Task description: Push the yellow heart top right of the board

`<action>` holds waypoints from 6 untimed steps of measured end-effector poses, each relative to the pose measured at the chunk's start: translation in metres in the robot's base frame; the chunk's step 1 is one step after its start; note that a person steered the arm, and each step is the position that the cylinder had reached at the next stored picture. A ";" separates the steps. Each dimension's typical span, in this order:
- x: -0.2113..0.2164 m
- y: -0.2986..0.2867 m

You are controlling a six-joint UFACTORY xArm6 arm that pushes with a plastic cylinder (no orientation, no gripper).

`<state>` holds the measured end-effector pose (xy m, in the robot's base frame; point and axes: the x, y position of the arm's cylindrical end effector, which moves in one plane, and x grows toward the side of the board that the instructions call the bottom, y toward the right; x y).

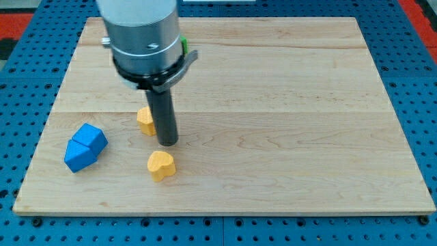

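Observation:
A yellow heart block [161, 165] lies on the wooden board [287, 102] in the lower left part of the view. My tip [168, 143] ends just above it and slightly to its right, with a small gap between them. A second yellow block [145, 121], shape unclear, sits right against the rod's left side and is partly hidden by it. The arm's grey body [142, 34] hangs over the board's upper left.
A blue block [85, 146] of angular shape lies near the board's left edge, to the left of the yellow heart. The board rests on a blue perforated table [416, 82].

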<state>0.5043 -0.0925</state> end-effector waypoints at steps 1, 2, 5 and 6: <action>0.027 -0.040; 0.090 -0.038; 0.027 0.030; -0.001 0.033</action>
<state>0.5035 -0.0598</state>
